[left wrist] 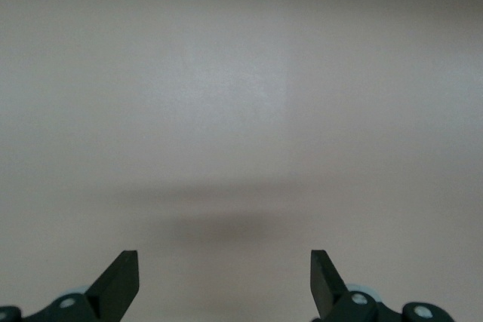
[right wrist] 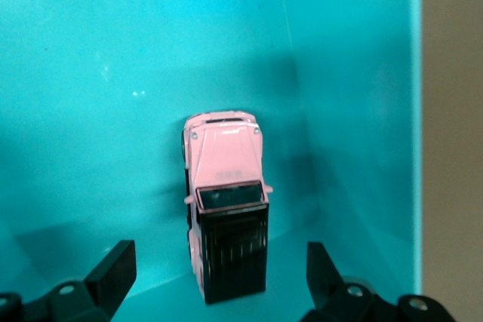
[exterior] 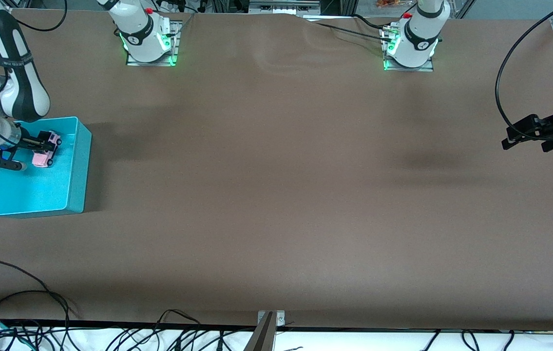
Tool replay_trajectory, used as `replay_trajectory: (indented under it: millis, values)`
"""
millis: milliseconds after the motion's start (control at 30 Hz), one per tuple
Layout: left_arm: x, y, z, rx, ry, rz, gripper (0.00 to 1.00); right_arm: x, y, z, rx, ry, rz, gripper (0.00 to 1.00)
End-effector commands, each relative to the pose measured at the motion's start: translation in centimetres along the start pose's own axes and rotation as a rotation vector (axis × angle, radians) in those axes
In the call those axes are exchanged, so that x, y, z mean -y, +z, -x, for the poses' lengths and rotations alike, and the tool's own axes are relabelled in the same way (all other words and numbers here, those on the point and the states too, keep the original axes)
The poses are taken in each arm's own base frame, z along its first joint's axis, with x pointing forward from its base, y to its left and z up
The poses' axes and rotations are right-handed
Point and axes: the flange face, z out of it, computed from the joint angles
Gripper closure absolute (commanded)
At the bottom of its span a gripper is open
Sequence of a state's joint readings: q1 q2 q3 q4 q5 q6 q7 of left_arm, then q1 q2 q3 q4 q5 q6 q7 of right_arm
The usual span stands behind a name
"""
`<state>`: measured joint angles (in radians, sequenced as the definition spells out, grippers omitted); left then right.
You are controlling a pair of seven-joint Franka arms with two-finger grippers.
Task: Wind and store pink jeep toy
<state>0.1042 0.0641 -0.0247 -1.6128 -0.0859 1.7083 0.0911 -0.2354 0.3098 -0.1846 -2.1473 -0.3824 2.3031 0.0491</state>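
The pink jeep toy (exterior: 45, 152) lies inside the turquoise bin (exterior: 77, 170) at the right arm's end of the table, close to the bin's wall that is farther from the front camera. My right gripper (exterior: 34, 156) is above the bin and open. Its fingers are above either side of the jeep's black-roofed rear with a gap on each side. The right wrist view shows the jeep (right wrist: 225, 201) from above, resting on the bin's floor (right wrist: 113, 73), below the open right gripper (right wrist: 221, 271). My left gripper (exterior: 524, 145) waits open over bare table at the left arm's end; the left gripper (left wrist: 225, 277) holds nothing.
The brown table cover (exterior: 276, 195) stretches between the bin and the left arm. Both arm bases (exterior: 147, 44) stand along the edge farthest from the front camera. Cables (exterior: 37, 302) trail along the nearest edge.
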Motion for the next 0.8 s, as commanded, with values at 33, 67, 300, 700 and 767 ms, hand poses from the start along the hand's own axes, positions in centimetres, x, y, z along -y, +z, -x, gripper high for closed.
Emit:
replay_trajectory:
  millis: [33, 67, 300, 700, 767]
  values:
    - [0.1, -0.4, -0.3, 0.003, -0.011, 0.031, 0.00, 0.5, -2.8, 0.9, 0.003, -0.022, 0.003, 0.00]
    - [0.1, -0.4, -0.3, 0.003, -0.011, 0.031, 0.00, 1.2, -3.6, 1.0, 0.000, -0.034, 0.004, 0.00]
    - [0.0, -0.5, -0.2, 0.002, -0.011, 0.031, 0.00, 3.9, -9.5, 2.2, -0.011, -0.084, 0.020, 0.00]
    - [0.1, -0.4, -0.3, 0.003, -0.011, 0.031, 0.00, 7.2, -18.0, 4.3, -0.102, 0.060, -0.041, 0.00]
    - [0.1, -0.4, -0.3, 0.003, -0.011, 0.031, 0.00, 7.8, -19.7, 4.6, -0.125, 0.084, -0.077, 0.00]
